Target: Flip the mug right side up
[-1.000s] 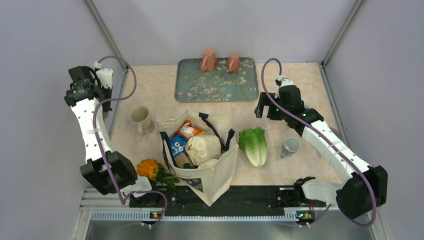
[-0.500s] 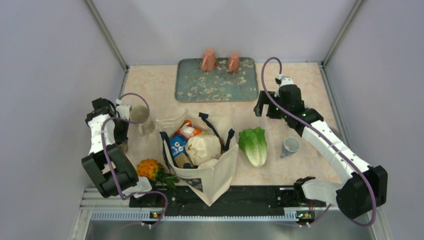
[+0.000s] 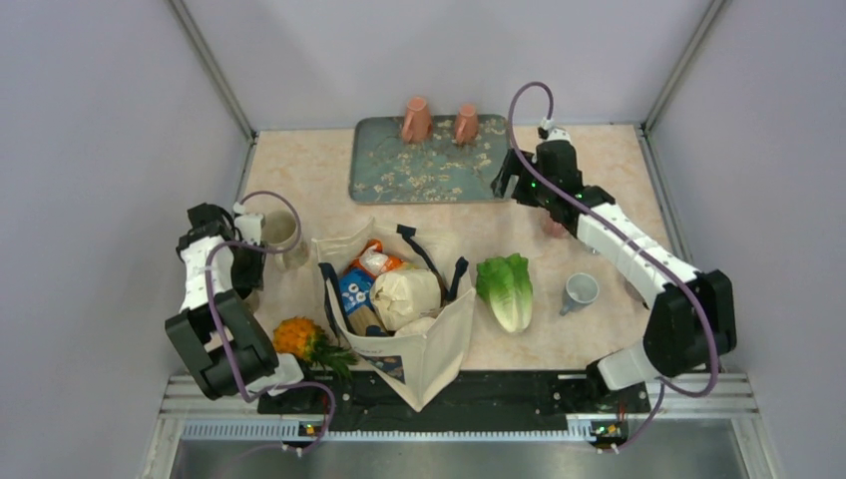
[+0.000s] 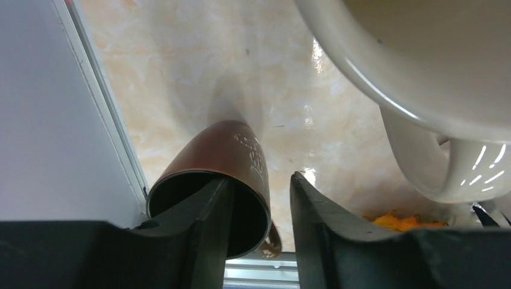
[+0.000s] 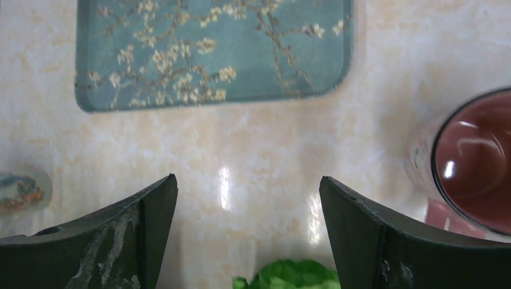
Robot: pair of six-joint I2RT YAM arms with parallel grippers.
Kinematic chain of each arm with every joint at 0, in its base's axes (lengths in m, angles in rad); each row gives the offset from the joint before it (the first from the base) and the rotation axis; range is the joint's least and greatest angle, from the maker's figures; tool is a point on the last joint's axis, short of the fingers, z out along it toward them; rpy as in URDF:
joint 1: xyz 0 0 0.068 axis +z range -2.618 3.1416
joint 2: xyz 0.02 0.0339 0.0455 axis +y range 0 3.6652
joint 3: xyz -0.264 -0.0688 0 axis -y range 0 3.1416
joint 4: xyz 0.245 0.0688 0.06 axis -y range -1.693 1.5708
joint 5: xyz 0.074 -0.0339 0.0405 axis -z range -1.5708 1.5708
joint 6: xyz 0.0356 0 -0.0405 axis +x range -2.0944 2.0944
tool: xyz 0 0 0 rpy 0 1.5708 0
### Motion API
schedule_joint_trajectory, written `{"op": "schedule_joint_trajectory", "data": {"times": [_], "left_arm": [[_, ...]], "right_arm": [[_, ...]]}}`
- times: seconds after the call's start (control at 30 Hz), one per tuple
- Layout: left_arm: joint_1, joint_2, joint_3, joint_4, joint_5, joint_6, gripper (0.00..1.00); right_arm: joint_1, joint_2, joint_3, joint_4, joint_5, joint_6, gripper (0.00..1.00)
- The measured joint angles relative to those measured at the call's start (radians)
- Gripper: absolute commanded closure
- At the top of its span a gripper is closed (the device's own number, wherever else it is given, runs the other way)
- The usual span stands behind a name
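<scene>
A brown mug (image 4: 232, 159) with white lettering stands mouth up by the left wall in the left wrist view. My left gripper (image 4: 260, 180) straddles its rim, one finger (image 4: 208, 223) inside and the other finger (image 4: 319, 223) outside. There is a gap on both sides of the wall, so the gripper is open. In the top view my left gripper (image 3: 247, 282) hangs low beside a cream mug (image 3: 277, 236) and hides the brown mug. My right gripper (image 5: 248, 198) is open and empty over bare table near the tray's front edge, as the top view (image 3: 506, 186) also shows.
The cream mug (image 4: 422, 72) is close on the right of the left fingers. A floral tray (image 3: 429, 175) holds two upturned pink cups (image 3: 416, 120). A full tote bag (image 3: 404, 299), lettuce (image 3: 507, 289), a blue-grey mug (image 3: 579, 291), a maroon cup (image 5: 476, 156) and an orange fruit (image 3: 297, 335) are also on the table.
My left arm swung from high at the back left down to the table beside the cream mug. My right arm moved back toward the tray.
</scene>
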Motion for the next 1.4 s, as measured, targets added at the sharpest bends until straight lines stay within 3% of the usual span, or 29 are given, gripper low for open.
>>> {"op": "schedule_joint_trajectory", "data": {"times": [0.27, 0.5, 0.63, 0.77, 0.9, 1.03, 1.4], "left_arm": [[0.000, -0.018, 0.090, -0.081, 0.000, -0.025, 0.39], [0.000, -0.020, 0.218, -0.162, 0.009, -0.061, 0.35], [0.000, -0.020, 0.278, -0.200, 0.023, -0.083, 0.35], [0.000, -0.020, 0.311, -0.214, 0.057, -0.103, 0.35], [0.000, -0.019, 0.321, -0.221, 0.082, -0.116, 0.35], [0.000, -0.016, 0.338, -0.225, 0.093, -0.121, 0.35], [0.000, 0.026, 0.350, -0.224, 0.119, -0.121, 0.35]], "right_arm": [[0.000, 0.328, 0.289, 0.101, 0.018, 0.086, 0.21], [-0.001, 0.658, 0.611, 0.148, 0.025, 0.145, 0.22], [-0.008, 0.828, 0.749, 0.210, 0.014, 0.198, 0.29], [-0.028, 0.981, 0.854, 0.277, -0.012, 0.289, 0.43], [-0.057, 1.127, 0.978, 0.330, -0.048, 0.383, 0.47], [-0.072, 1.207, 1.057, 0.348, -0.073, 0.434, 0.47], [-0.051, 1.218, 1.073, 0.352, -0.047, 0.386, 0.28]]}}
